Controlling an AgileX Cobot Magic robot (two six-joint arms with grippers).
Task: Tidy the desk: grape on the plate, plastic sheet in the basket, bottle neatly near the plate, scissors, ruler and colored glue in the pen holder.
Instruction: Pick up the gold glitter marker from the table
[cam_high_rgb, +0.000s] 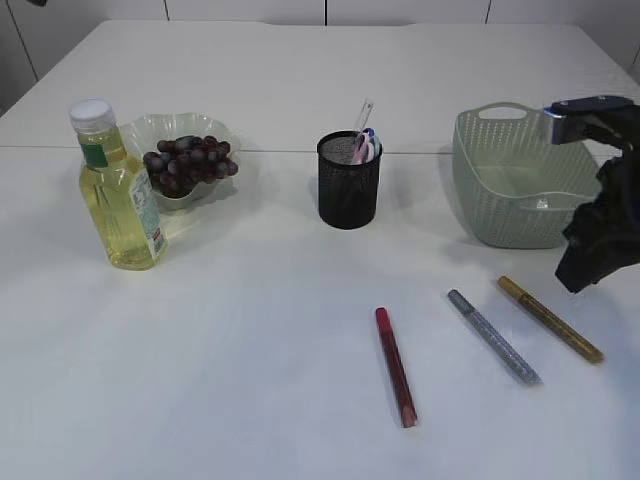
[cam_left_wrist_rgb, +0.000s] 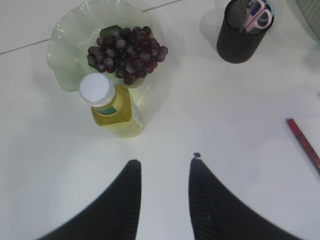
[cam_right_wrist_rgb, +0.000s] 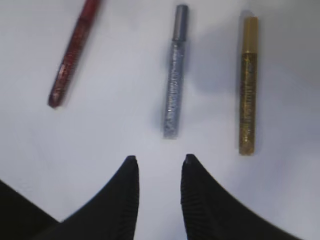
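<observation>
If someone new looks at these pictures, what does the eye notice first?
Probably the three glue pens lying loose at front right: red, silver and gold. Next, the yellow bottle standing at left beside the plate of grapes. In the middle, a black pen holder holds scissors.

Bright, even overhead light; soft faint shadows; right wrist view blurred (glue sticks fuzzy).

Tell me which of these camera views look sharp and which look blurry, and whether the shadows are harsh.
Exterior view: sharp, with even light and a soft shadow beside the pen holder. Left wrist view: grapes and bottle are fairly crisp; the left gripper is empty. Right wrist view: noticeably soft, the silver glue pen and gold glue pen smeared, with faint shadows.
</observation>
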